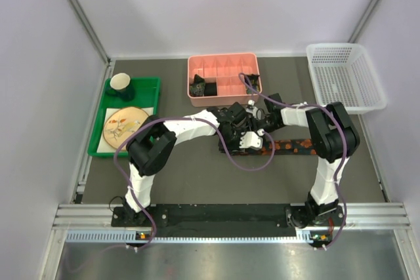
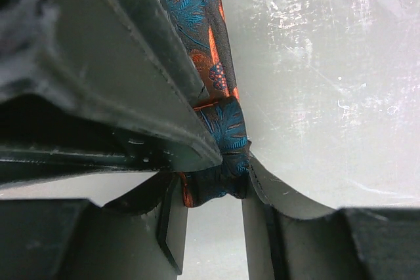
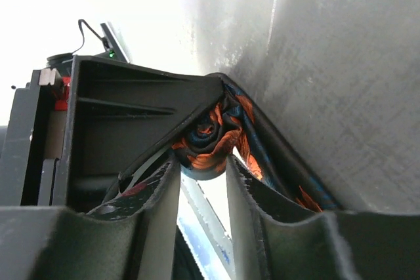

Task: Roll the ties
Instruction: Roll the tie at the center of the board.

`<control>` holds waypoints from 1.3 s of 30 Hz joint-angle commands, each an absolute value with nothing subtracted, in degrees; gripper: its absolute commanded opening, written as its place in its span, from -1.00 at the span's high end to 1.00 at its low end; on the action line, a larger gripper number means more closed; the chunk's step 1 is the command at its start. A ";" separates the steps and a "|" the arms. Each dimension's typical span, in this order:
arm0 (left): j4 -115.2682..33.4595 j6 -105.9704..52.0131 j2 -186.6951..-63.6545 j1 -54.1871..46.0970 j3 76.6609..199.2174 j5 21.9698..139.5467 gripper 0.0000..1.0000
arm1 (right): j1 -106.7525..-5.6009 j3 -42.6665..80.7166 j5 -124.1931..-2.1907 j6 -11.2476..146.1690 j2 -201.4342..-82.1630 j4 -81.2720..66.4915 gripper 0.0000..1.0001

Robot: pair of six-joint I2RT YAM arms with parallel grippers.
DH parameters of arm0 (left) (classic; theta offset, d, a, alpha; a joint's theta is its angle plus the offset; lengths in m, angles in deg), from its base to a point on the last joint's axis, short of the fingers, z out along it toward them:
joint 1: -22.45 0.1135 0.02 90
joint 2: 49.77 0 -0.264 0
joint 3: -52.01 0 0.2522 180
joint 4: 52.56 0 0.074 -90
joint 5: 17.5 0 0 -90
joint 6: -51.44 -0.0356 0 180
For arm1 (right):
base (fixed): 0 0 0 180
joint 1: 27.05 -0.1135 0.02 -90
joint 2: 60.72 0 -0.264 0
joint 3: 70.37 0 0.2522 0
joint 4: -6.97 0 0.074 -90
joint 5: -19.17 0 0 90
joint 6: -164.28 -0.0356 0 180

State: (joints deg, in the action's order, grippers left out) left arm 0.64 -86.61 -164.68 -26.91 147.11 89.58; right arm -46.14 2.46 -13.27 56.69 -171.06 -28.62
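A black tie with red-orange and blue prints (image 1: 292, 145) lies flat on the grey table, stretching right from the middle. Its left end is wound into a small roll (image 2: 220, 162), which also shows in the right wrist view (image 3: 210, 139). My left gripper (image 1: 244, 141) is shut on the roll, pinching it between its fingertips (image 2: 213, 195). My right gripper (image 1: 257, 130) is closing on the same roll from the opposite side (image 3: 202, 175). The two grippers touch each other over the roll. The unrolled tie runs away from it (image 2: 210, 37).
A pink divided box (image 1: 223, 63) at the back holds dark rolled ties (image 1: 200, 86). A white basket (image 1: 344, 77) stands back right. A green tray (image 1: 147, 86) at the left holds a cup (image 1: 121, 84) and a plate (image 1: 126, 124). Purple cables (image 1: 246, 162) loop over the table.
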 commanded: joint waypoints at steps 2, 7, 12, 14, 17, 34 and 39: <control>4.62 -86.37 -170.62 -26.41 143.46 88.23 0.71 | -47.00 2.80 -12.21 57.22 -172.34 -25.07 0.54; 4.36 -84.27 -170.79 -25.54 144.17 88.67 0.39 | -47.18 3.68 -15.89 62.84 -172.34 -29.20 1.00; 0.42 -81.37 -165.45 -21.94 142.51 93.40 0.00 | -47.09 3.24 -22.65 65.66 -171.11 -30.53 1.00; -3.53 -79.00 -159.06 -19.66 138.75 95.78 -0.24 | -47.09 2.98 -24.94 65.92 -170.67 -30.26 1.00; -15.04 -75.48 -148.61 -17.19 131.20 100.35 -0.50 | -47.18 2.98 -28.73 66.19 -170.23 -30.26 1.00; -34.44 -64.40 -146.38 -14.99 122.92 111.96 -0.98 | -47.79 5.35 -37.87 67.42 -172.16 -32.98 1.00; -59.42 -53.97 -148.63 -15.25 115.34 114.95 -0.98 | -47.62 5.44 -38.31 69.17 -172.87 -34.04 1.00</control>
State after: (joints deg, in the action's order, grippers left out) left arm -40.84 -63.01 -147.87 -15.00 116.75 109.77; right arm -47.15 4.82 -26.67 64.34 -170.58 -35.50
